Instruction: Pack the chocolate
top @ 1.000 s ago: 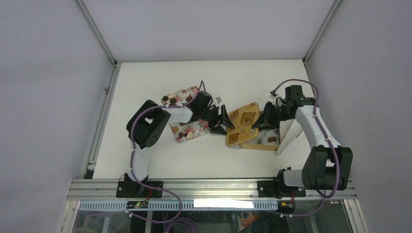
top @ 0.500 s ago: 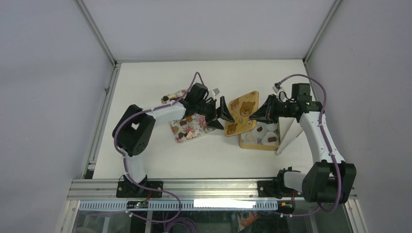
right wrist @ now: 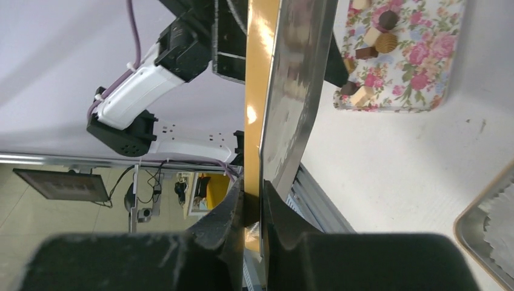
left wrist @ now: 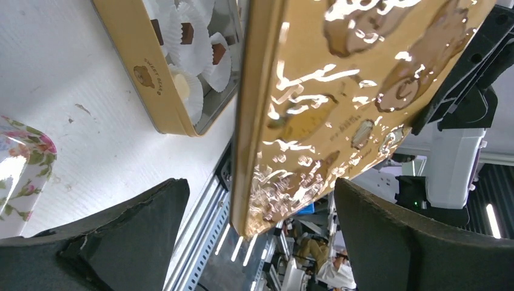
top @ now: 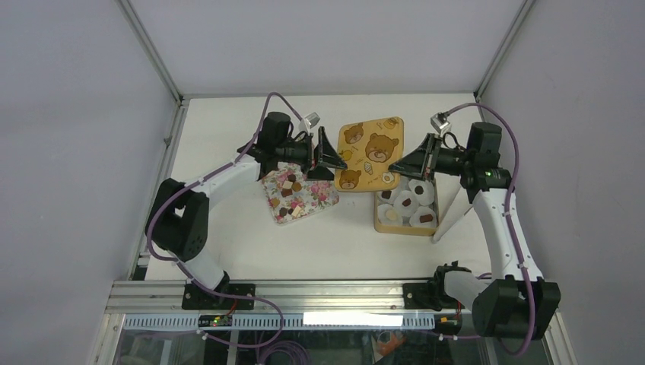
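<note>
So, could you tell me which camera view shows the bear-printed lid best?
The top external view: the lid shows its whole printed face there, with every edge in frame. The left wrist view has it close up but cropped and full of glare. The right wrist view sees it only edge-on.

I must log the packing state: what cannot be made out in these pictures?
Top view: the lid and right gripper overlap the far end of the tin, so how many chocolates it holds is unclear.
Left wrist view: the floral tray is cut off by the left edge.
Right wrist view: the tin is cut off at the lower right.
</note>
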You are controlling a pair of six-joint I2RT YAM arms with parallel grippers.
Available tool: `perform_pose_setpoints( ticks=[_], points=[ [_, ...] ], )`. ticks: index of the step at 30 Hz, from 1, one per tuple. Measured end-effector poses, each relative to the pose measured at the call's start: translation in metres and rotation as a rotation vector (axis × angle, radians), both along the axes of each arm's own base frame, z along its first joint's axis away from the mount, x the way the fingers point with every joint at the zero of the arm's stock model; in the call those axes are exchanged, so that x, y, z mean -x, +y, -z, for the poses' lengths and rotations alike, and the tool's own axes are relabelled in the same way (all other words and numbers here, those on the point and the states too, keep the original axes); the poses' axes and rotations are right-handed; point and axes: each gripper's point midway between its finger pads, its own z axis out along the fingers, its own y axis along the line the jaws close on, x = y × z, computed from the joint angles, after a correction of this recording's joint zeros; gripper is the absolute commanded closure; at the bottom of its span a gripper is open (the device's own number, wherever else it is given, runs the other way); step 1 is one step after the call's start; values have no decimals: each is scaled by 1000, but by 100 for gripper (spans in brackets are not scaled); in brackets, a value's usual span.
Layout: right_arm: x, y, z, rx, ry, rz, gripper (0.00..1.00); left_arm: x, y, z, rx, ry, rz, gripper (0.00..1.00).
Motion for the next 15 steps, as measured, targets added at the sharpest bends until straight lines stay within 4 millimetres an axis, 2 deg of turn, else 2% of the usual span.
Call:
perform_pose_setpoints(
  ticks=[3,9,12,15],
  points=[
    [4,2,-7,-30,-9,-33,100,1,-3,2,13,10,15,10],
    [11,4,-6,-50,12,-69,100,1,-9,-11,108,6,38,30],
    [11,3,0,-47,39,-73,100,1,-11,-19,149,4,41,44],
    [10,3,5,-47,60,-78,100,-3,-10,-17,165,14,29,57]
  ],
)
